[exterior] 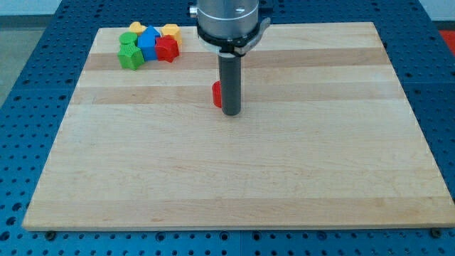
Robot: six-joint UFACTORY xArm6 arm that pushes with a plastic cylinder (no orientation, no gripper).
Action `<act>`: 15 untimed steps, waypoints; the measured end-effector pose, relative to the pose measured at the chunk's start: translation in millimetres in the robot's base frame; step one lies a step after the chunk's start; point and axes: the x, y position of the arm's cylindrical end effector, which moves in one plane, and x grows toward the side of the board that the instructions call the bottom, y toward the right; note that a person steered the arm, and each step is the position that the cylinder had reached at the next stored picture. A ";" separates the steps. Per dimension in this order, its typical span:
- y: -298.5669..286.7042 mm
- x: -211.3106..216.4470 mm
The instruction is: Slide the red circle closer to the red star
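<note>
Camera view: my tip (232,113) stands on the wooden board (234,178) a little above its middle. It is a plain rod with nothing to open or close, and it carries nothing; all it can do is push. The red circle (217,94) sits touching or all but touching the rod on its left side in the view, partly hidden behind the shaft, so only a red sliver shows and I cannot tell whether there is real contact.

Up and well to the left of my tip, near the board's top left corner, lies a tight cluster of blocks. The red star (167,49) is on the side of that cluster nearest to my tip. Beside it, farther from my tip, are a blue block (148,40), two green blocks (129,55), a yellow block (170,30) at the top edge and an orange-yellow one (136,28); their shapes are too small to make out with confidence.

As I judge it, the task is under way but far from finished: the circle is well apart from the star, with a long stretch of bare wood between them. My tip is on the circle's right, a fair side for pushing it leftward, though the path also needs an upward share toward the view's top
</note>
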 end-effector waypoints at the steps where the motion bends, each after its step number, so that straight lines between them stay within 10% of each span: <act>1: -0.4 -19.0; 6: -33.2 -103.6; 15: -126.4 -94.1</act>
